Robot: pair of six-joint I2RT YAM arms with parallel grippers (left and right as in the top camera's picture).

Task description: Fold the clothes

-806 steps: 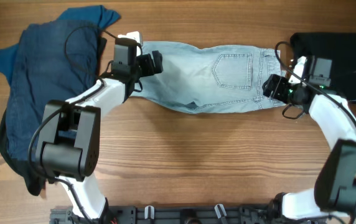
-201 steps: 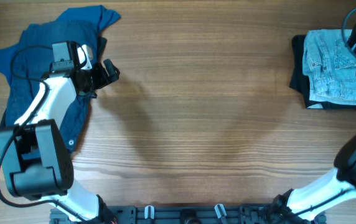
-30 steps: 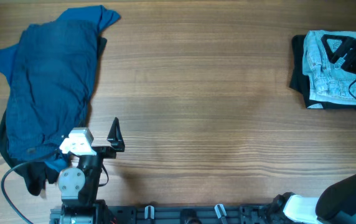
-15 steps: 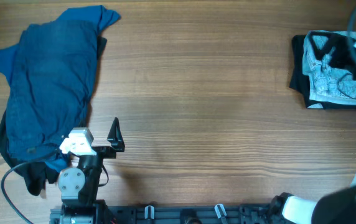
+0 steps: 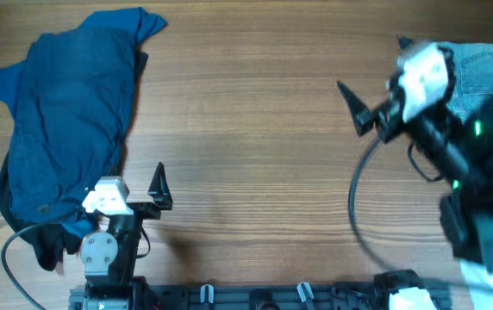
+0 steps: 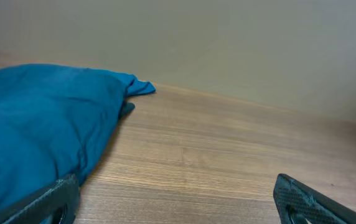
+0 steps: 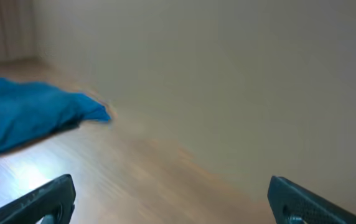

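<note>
Pale light-blue denim shorts (image 5: 490, 71) lie at the far right of the wooden table (image 5: 255, 129), partly hidden by the blurred right arm. The right gripper (image 5: 360, 112) hangs just left of them, jaws spread and empty. The left gripper (image 5: 159, 191), also spread, sits well apart beside a dark-blue cloth pile (image 5: 65, 112).

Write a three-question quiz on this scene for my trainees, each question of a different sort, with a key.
1. True or false: the left claw and the right claw both stand open and empty.
2. On the table, where does the blue heap lie? A) at its left side B) at its centre C) at its right side
3. Name the garment that shows past the right arm at the far right.
Key: 1 true; 2 A; 3 pale denim.
</note>
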